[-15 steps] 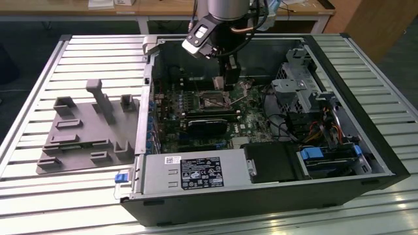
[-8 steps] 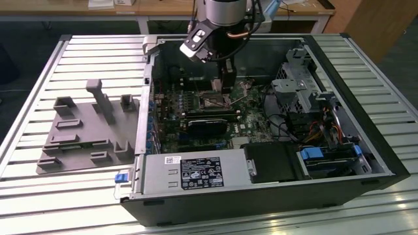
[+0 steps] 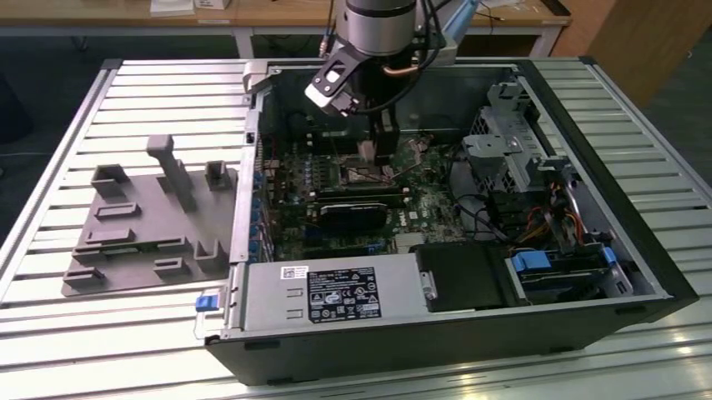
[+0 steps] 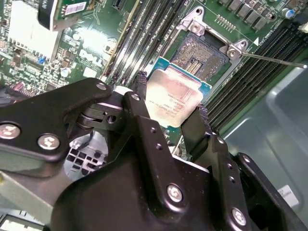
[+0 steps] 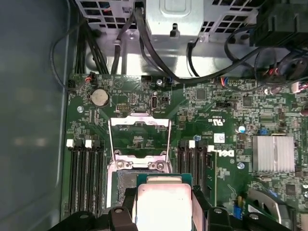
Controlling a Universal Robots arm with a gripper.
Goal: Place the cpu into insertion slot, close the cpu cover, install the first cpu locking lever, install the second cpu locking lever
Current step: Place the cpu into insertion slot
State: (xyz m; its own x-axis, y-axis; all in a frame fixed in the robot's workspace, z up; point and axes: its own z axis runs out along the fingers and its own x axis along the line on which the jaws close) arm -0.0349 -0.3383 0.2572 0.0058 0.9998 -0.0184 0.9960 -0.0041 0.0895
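Just above the motherboard, near the insertion slot, the gripper clamps the cpu, which is probably light, stiff and fragile, by opposite edges.

Silver-grey arm, black jaws studded with silver screws.

Black label with white print and symbols, on the grey power supply at the near side of the computer case: lines too fine to make out. Small white sticker just beside it, toward the exterior view's left: illegible.

White lettering printed on the green circuit board in the first wrist view.

Faint engraved lines on the cpu top in the second wrist view: unreadable. Barcode sticker on a small card: digits not legible.
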